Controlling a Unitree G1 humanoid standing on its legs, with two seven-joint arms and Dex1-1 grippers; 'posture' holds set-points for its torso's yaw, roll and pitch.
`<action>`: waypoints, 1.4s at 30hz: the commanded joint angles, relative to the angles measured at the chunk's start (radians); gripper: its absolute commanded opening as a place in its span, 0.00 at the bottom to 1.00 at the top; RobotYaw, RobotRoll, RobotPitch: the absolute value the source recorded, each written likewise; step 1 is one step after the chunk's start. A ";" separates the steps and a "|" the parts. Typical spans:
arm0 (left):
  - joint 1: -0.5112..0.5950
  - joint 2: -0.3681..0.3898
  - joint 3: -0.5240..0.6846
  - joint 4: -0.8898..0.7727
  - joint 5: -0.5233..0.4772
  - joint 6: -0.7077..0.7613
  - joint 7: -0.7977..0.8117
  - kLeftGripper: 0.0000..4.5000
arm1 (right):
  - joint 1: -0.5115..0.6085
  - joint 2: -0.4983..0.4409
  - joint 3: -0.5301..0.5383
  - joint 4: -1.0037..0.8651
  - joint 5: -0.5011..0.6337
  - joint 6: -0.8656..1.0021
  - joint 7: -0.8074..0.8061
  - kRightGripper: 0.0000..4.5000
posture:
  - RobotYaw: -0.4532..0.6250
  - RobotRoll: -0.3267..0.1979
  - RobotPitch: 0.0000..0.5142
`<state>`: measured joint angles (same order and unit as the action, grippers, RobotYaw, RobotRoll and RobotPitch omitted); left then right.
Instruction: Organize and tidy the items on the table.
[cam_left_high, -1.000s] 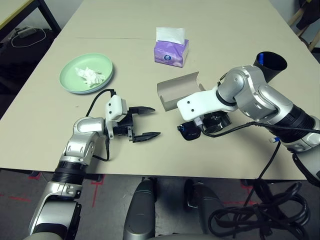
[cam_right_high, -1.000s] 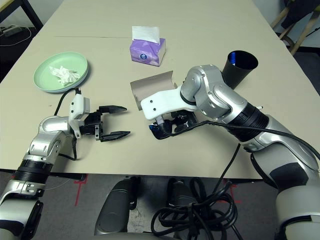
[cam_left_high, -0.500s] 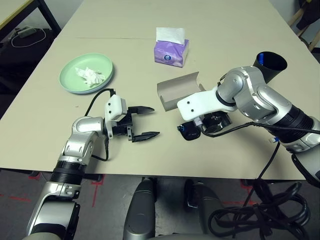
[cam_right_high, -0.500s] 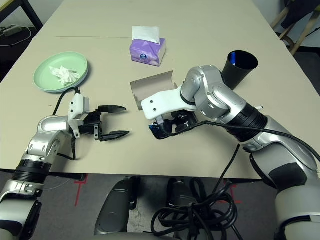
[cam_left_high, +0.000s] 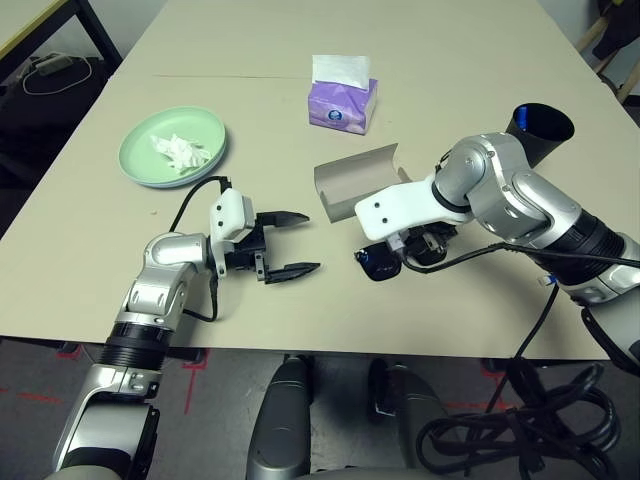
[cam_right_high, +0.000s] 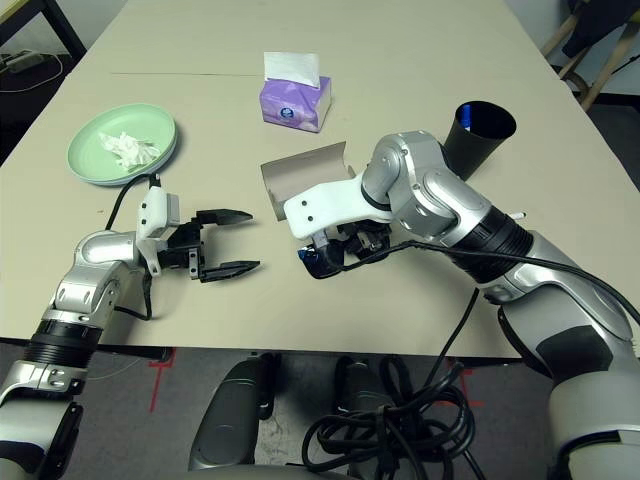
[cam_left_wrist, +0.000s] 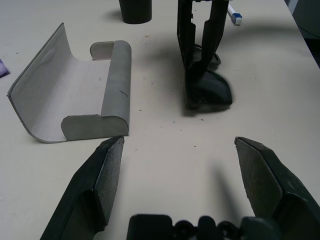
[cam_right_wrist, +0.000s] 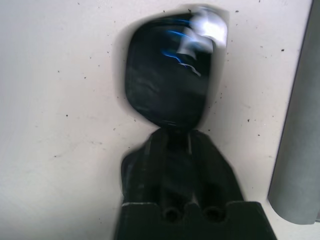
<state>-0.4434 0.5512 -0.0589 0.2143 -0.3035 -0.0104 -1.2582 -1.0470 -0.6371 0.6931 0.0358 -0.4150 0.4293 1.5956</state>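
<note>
From the head camera, the left arm lies low over the near part of the pale desk (cam_left_high: 420, 40), forearm running up from the near edge and wrist bent so the left gripper (cam_left_high: 290, 243) points across toward the right, nearly level. Its two black fingers (cam_left_high: 283, 217) are spread wide with nothing between them. The right arm reaches in from the right, elbow high, its white wrist housing tipped steeply down so the right gripper (cam_right_high: 335, 250) points at the desk. Under it lie the black sunglasses (cam_left_high: 380, 264), one dark lens showing just beside the fingers. Right behind them stands the grey glasses case (cam_left_high: 355, 180), open. Further back is the purple tissue box (cam_left_high: 343, 104); to the far left, the light-green plate (cam_left_high: 172, 146) holds the crumpled white tissue (cam_left_high: 180, 152). The black cup (cam_left_high: 541, 128) with something blue inside sits behind the right elbow.

The left wrist view looks out between its own parted fingers (cam_left_wrist: 102, 175) at the open case (cam_left_wrist: 75, 97) and, beside it, the right gripper (cam_left_wrist: 200, 75) standing upright on the sunglasses (cam_left_wrist: 212, 92), fingers drawn close together on them.

The right wrist view looks straight down its own fingers (cam_right_wrist: 170, 170), pressed together over the bridge end of a dark lens (cam_right_wrist: 165, 75) lying on the desk, the case's grey edge (cam_right_wrist: 297, 130) alongside.
</note>
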 joint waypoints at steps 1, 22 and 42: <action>0.016 0.008 -0.017 -0.013 0.008 0.001 -0.002 1.00 | 0.014 0.001 0.005 -0.016 -0.003 -0.007 0.008 0.09 | 0.62 0.62 0.40; 0.003 0.012 0.005 -0.023 0.026 0.021 0.097 1.00 | -0.184 0.019 -0.103 0.106 0.047 -0.189 -0.132 0.09 | 0.63 0.62 0.34; 0.021 0.015 0.007 -0.132 -0.017 0.078 0.123 1.00 | -0.291 0.208 -0.076 0.576 -0.136 -0.457 -0.387 0.09 | 0.66 0.62 0.33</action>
<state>-0.4360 0.5597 -0.0495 0.1022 -0.3123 0.0603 -1.1325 -1.3213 -0.4358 0.6174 0.5934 -0.5401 -0.0281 1.2171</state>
